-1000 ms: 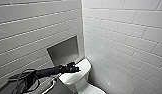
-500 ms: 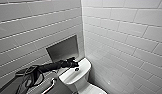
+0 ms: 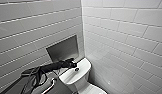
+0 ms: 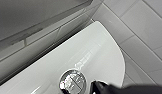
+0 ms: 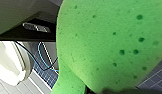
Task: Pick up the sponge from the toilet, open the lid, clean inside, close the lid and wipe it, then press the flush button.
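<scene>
The left gripper [image 3: 73,64], its opening undeterminable, is held beside the flush button [image 3: 77,69], while the sponge [image 5: 109,45] is clasped by the right gripper [image 5: 107,91].

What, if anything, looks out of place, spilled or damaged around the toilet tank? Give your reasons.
Nothing stands out. The tank top of the toilet is clean and glossy, the flush button sits centred in it, and the left gripper is close beside the button. The green sponge looks whole. The wall tiles run in even rows.

Toilet [image 3: 85,65]: white glossy tank top; flush button [image 4: 72,82], metallic rim, set in centre.
</scene>
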